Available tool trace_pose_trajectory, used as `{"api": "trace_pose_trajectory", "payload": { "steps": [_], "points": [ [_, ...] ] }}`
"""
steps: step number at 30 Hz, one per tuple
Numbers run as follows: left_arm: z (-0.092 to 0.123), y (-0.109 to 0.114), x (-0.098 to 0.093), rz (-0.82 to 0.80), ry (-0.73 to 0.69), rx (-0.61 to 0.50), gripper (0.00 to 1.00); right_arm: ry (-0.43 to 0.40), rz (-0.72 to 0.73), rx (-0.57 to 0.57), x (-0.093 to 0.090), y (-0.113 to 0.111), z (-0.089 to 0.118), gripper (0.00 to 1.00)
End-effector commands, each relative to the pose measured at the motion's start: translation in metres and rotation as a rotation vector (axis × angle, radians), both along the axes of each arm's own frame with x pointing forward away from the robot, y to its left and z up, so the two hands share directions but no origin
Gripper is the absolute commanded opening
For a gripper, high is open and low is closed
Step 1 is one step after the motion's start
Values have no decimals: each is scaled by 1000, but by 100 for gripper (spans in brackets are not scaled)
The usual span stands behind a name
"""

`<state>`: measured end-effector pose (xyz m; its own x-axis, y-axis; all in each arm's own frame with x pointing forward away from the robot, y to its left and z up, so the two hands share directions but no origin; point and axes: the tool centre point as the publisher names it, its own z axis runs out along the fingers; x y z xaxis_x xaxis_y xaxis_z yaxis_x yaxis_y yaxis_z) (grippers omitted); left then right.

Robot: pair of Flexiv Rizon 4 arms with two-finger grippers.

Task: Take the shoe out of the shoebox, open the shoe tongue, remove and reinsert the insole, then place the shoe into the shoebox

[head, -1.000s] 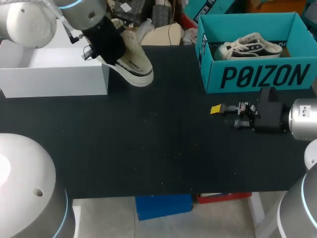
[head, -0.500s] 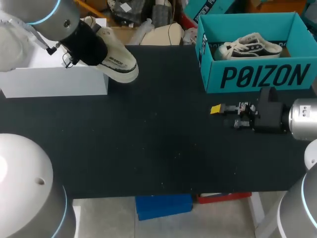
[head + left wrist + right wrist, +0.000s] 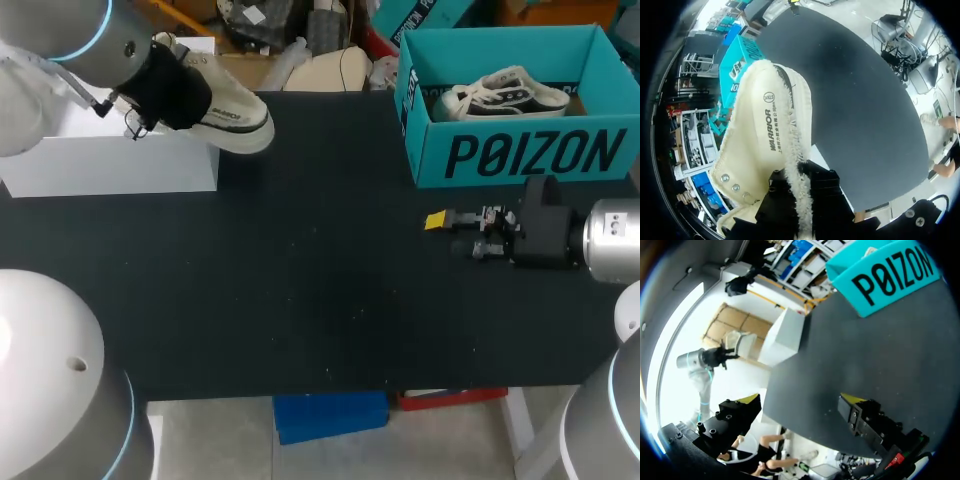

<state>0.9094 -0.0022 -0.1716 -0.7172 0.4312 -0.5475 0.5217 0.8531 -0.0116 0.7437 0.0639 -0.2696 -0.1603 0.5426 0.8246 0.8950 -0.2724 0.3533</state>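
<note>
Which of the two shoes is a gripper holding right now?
The cream shoe, held up by the left gripper near the white box; the black-and-white sneaker lies untouched in the teal shoebox.

cream shoe (image 3: 236, 116), teal box (image 3: 430, 150), black table (image 3: 300, 280)

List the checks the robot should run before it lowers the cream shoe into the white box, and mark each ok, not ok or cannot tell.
1. Grip: the left gripper is shut on the collar of the cream shoe: ok.
2. Alignment: the shoe's toe juts past the end of the white box, over the table: not ok.
3. Room inside the white box: the arm hides much of it: cannot tell.
4. Insole back in place: the shoe's inside is not visible: cannot tell.
5. Right gripper out of the way: open, low beside the teal box, far from the shoe: ok.
</note>
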Motion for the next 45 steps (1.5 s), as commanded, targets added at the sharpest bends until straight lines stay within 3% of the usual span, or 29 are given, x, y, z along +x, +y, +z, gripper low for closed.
{"api": "trace_pose_trajectory", "payload": {
  "steps": [1, 8, 18, 26, 38, 45],
  "points": [
    [-7, 11, 24, 44, -2, 20, 0, 2, 0, -1, 1, 0, 0, 100],
    [-17, 52, 56, 144, -82, 92, 0, 2, 0, -1, 1, 0, 0, 100],
    [-20, 109, 99, 284, -86, 55, 0, 2, 0, -1, 1, 0, 0, 100],
    [-40, 143, 128, 371, -78, 38, 0, 2, 0, -1, 1, 0, 0, 100],
    [-90, 168, 152, 424, -19, 40, 0, 2, 0, -1, 1, 0, 0, 100],
    [-118, 170, 156, 423, -7, 65, 0, 2, 0, -1, 1, 0, 0, 100]
  ]
}}
